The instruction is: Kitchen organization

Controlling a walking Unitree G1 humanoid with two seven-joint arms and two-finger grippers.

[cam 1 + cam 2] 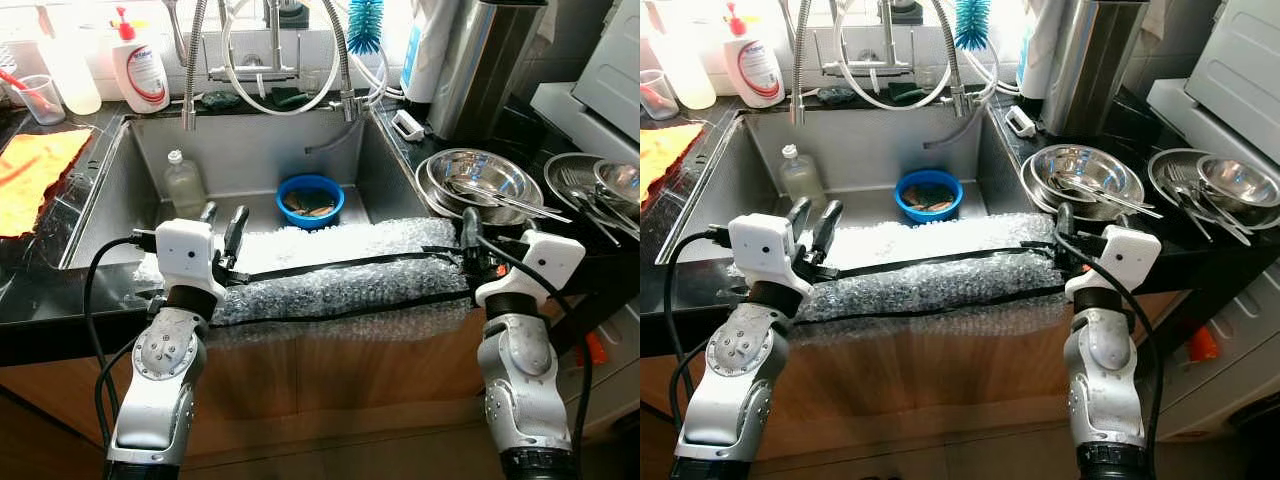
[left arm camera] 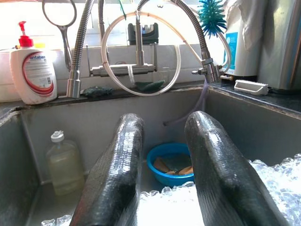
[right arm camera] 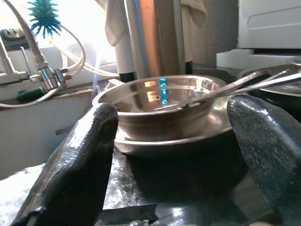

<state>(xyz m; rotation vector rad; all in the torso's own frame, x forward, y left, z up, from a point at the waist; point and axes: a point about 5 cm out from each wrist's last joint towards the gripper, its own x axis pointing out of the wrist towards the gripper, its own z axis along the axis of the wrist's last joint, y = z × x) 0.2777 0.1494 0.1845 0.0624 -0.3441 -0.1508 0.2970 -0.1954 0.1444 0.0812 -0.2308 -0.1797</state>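
Observation:
A steel sink (image 1: 250, 150) holds a blue bowl (image 1: 310, 200) with brownish pieces in it and a clear capped bottle (image 1: 184, 183) at its left. Bubble wrap (image 1: 340, 275) crossed by black straps covers the sink's front edge. My left gripper (image 1: 223, 215) hovers over the wrap's left end, open, pointing into the sink toward the blue bowl (image 2: 171, 165), with nothing between its fingers. At the wrap's right end my right gripper (image 3: 175, 107) stands open and empty, facing stacked steel bowls (image 3: 160, 108) with cutlery lying across them on the dark counter.
A second stack of steel bowls (image 1: 600, 190) with forks sits far right. A tall steel container (image 1: 485, 60) stands behind the bowls. A soap dispenser (image 1: 139, 68), blue brush (image 1: 365, 25) and hose faucets line the back. An orange cloth (image 1: 30, 175) lies on the left counter.

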